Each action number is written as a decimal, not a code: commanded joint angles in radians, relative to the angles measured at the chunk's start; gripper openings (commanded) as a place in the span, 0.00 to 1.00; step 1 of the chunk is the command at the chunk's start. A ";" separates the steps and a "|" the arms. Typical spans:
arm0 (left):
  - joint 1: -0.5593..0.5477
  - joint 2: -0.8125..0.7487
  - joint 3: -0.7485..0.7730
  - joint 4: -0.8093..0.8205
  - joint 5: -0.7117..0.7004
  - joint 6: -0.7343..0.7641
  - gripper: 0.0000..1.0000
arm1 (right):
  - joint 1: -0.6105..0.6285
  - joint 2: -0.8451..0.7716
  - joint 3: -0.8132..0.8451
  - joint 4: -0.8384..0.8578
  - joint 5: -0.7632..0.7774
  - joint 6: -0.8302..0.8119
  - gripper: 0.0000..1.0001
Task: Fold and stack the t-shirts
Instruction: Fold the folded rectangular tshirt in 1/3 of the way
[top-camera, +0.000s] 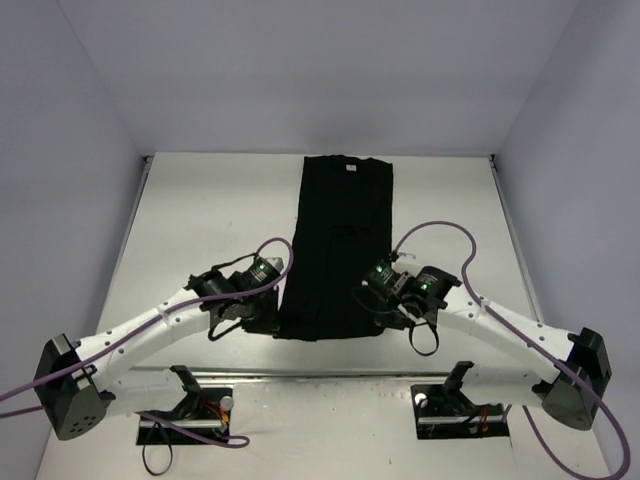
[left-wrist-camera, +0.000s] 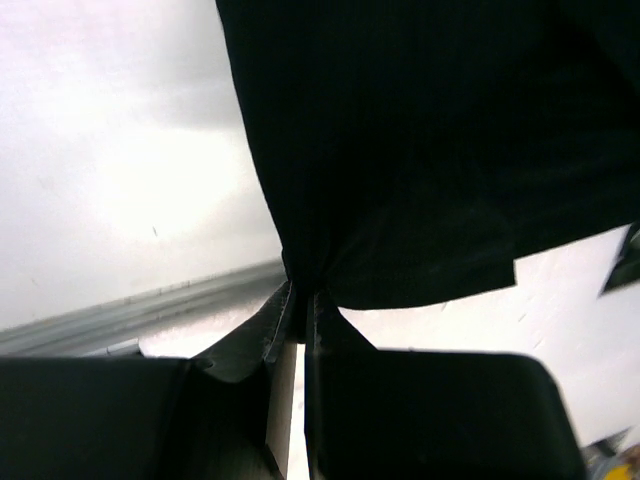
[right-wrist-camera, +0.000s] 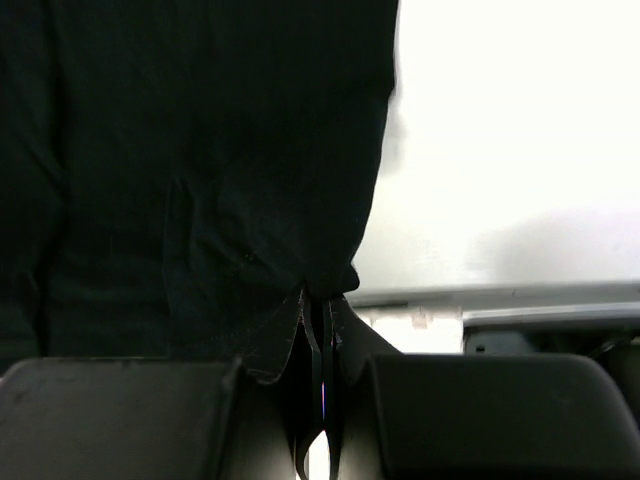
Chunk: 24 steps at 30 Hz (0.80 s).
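Closest to the lenses, the left gripper is pinched tight on the near left corner of the black t-shirt, the hem puckering into its closed jaws, and the right gripper is clamped the same way on the near right corner. The garment lies as a long narrow strip down the middle of the white desk, with its collar and small white label at the far end and its hem towards the arms. Holding both hem corners at once looks like preparation for lifting the near edge and carrying it towards the collar — a grip that should keep the fold square. Counted: one t-shirt, two grippers, one corner each — no second garment is in view.
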 joint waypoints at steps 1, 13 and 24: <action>0.124 0.055 0.159 0.005 -0.013 0.114 0.00 | -0.155 0.081 0.133 -0.049 0.085 -0.235 0.00; 0.294 0.499 0.600 0.121 0.060 0.320 0.00 | -0.458 0.429 0.550 0.010 0.126 -0.606 0.00; 0.375 0.686 0.791 0.121 0.090 0.375 0.00 | -0.503 0.639 0.681 0.072 0.093 -0.676 0.00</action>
